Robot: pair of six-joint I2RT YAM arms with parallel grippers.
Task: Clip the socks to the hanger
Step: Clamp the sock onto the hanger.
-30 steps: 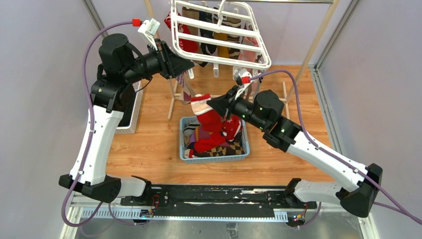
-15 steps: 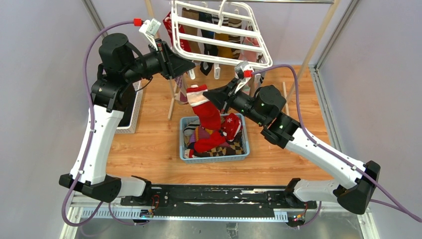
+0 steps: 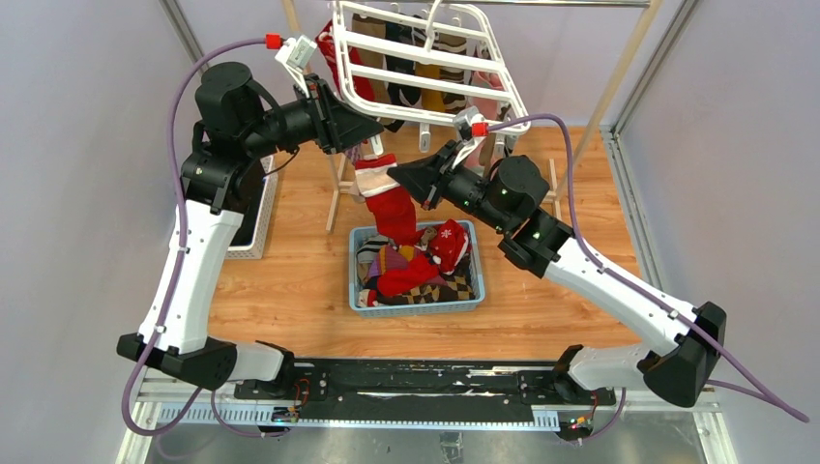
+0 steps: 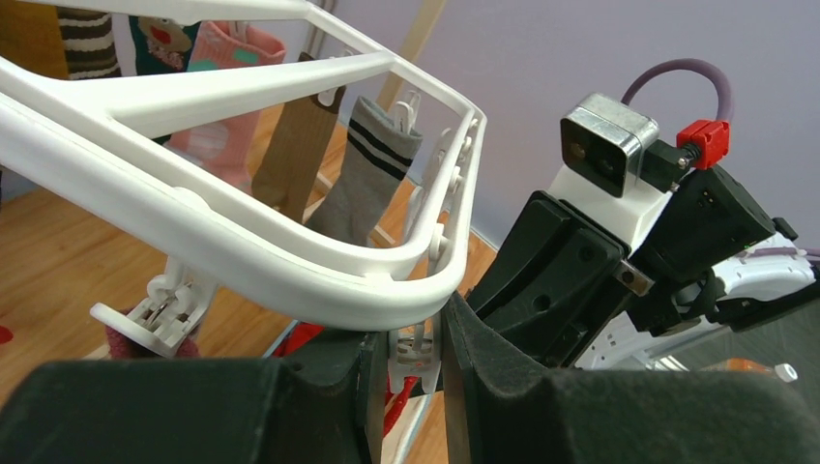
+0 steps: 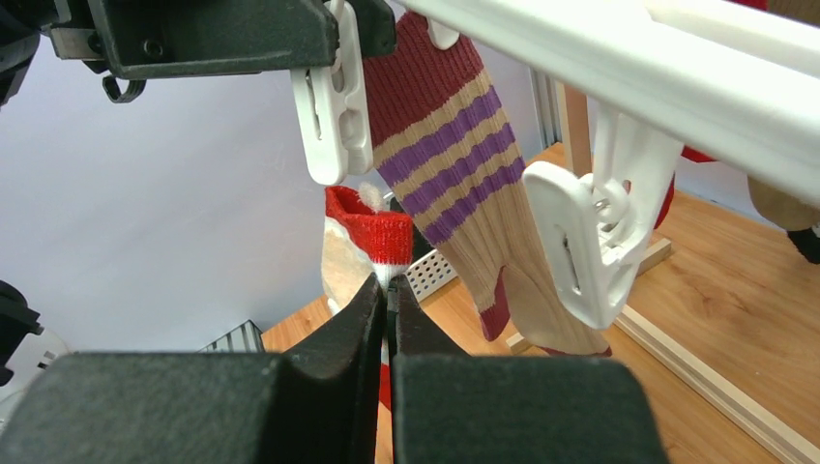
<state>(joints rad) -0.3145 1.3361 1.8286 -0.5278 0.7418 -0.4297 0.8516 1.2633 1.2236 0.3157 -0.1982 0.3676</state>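
The white grid hanger (image 3: 425,72) hangs at the back with several socks clipped under it. My left gripper (image 3: 372,130) is shut on one dangling white clip (image 4: 418,356) at the hanger's near corner (image 4: 290,271). My right gripper (image 3: 395,176) is shut on the white cuff of a red sock (image 3: 395,211), which hangs down towards the basket. In the right wrist view my right gripper (image 5: 387,282) holds the sock's cuff (image 5: 372,232) just below the clip (image 5: 334,106) held by the left gripper. A beige, purple-striped sock (image 5: 464,184) hangs beside it.
A blue basket (image 3: 353,275) on the wooden floor holds more socks, one red (image 3: 416,273). A wooden rail frame (image 3: 619,72) carries the hanger. A dark tray (image 3: 253,227) stands at the left. Another free clip (image 5: 580,237) hangs to the right.
My right gripper has lifted the red sock up and to the left, close under the left gripper's clip. The left arm has barely moved.
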